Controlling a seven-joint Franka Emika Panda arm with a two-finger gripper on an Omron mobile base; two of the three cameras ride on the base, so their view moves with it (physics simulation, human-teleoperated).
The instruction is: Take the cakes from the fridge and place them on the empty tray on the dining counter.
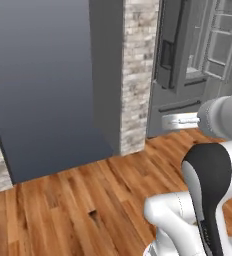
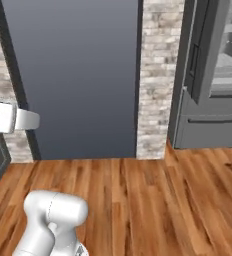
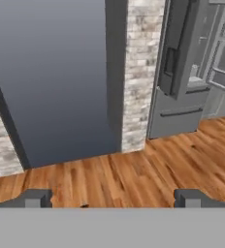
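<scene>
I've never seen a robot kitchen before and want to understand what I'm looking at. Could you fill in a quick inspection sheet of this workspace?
Surface: wooden plank floor; no counter or table seen.
Job's things: the fridge stands at the right with a door open, pale shelves showing inside; cakes and tray: nothing seen.
Clutter: nothing seen.
Tool: the tool is open, its two dark fingertips far apart at the bottom of the hand view, holding nothing, aimed across the floor.
Cables: nothing seen.
Surroundings: a large plain dark-grey panel straight ahead, a pale brick pillar between it and the fridge.
</scene>
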